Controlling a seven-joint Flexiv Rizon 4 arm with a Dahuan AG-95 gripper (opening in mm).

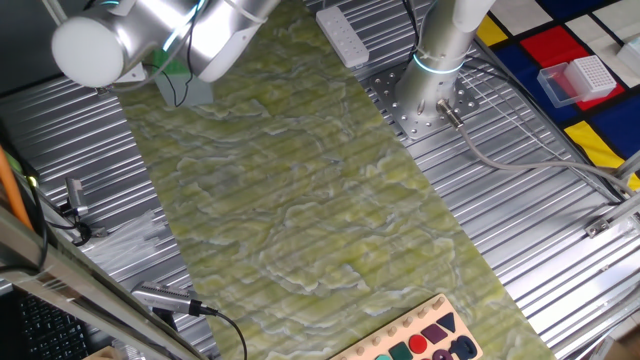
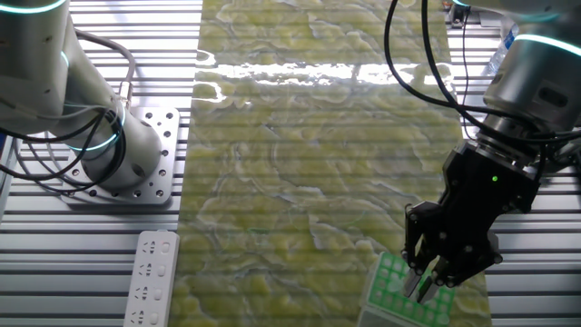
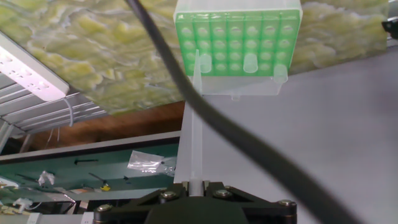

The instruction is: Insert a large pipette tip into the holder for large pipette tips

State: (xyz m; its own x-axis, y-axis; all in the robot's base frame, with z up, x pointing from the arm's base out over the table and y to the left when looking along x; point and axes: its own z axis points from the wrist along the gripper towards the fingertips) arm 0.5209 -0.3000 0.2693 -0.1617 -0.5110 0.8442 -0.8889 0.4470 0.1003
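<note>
The gripper (image 2: 427,280) is holding the large pipette tip (image 3: 195,124) pinched between its 2 closed fingers, its narrow end still in the air above the green top of the holder for large pipette tips (image 3: 236,43), so seating and release are remaining.

One fixed view looks steeply down the green mat (image 1: 300,190) from high at one end. The other fixed view faces it from the opposite end, nearer. Both share the mat and the white power strip (image 1: 341,36). The hand view looks close along the fingers at the holder (image 3: 237,38).
</note>
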